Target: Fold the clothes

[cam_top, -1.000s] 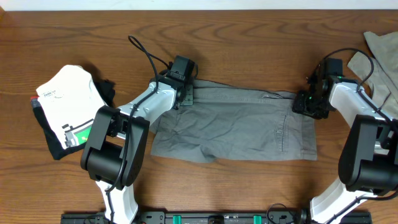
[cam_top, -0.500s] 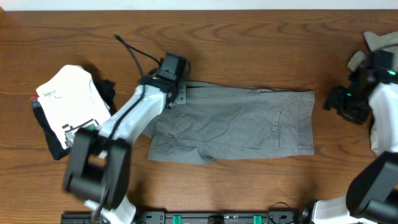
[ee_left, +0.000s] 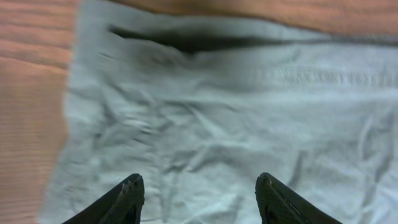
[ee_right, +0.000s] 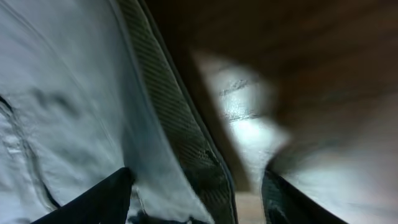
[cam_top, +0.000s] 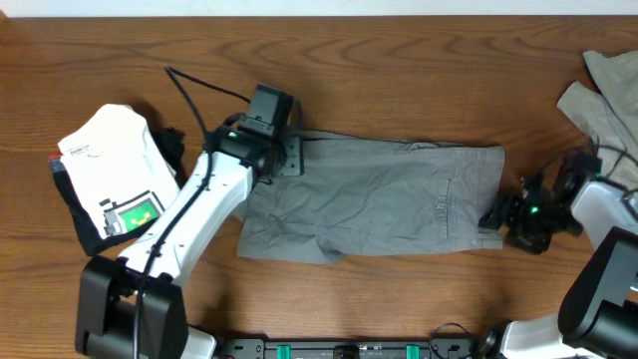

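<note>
The plain grey cotton shorts (cam_top: 389, 199) lie flat in the middle of the brown wooden desk (cam_top: 419, 70). The left tool (ee_left: 199, 196) hangs over their far left corner, spread wide, pinching nothing. The right tool (cam_top: 501, 215) sits at their right edge, spread too. A folded white shirt (cam_top: 105, 165) on a black cloth (cam_top: 85, 227) lies to the left. A heap of khaki cloth (cam_top: 608, 90) lies far right.

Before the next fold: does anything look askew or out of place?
The shorts lie flat but creased, with the lower edge uneven near the left end. Another grey garment sits crumpled at the right edge of the table. Nothing else stands out.
</note>
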`<control>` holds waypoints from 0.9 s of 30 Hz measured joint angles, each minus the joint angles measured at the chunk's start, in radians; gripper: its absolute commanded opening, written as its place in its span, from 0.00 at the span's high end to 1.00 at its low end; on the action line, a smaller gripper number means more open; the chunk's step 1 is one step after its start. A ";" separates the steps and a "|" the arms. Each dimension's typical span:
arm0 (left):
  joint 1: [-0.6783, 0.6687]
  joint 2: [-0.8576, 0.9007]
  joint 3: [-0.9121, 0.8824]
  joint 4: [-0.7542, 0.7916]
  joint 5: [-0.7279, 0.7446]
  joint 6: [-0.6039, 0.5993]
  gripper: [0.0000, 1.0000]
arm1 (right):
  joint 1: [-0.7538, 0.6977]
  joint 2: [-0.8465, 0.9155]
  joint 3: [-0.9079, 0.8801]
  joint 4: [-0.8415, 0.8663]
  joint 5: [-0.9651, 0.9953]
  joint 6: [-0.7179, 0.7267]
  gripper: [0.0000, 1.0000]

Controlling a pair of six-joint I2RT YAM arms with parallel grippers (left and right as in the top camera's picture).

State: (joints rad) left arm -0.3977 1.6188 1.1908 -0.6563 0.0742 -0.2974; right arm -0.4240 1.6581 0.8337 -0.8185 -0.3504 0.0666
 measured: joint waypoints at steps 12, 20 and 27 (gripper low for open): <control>-0.115 0.031 0.000 0.002 0.021 -0.014 0.49 | -0.002 -0.053 -0.085 0.084 -0.060 0.019 0.39; -0.135 0.114 0.000 0.002 0.024 -0.014 0.49 | -0.006 -0.070 -0.119 0.127 -0.095 0.045 0.42; -0.178 0.120 0.000 0.031 0.024 -0.014 0.53 | -0.007 -0.070 -0.124 0.131 -0.104 0.094 0.41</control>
State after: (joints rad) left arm -0.5755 1.7386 1.1908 -0.6250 0.0986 -0.3115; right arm -0.4309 1.5883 0.7101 -0.6872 -0.4541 0.1608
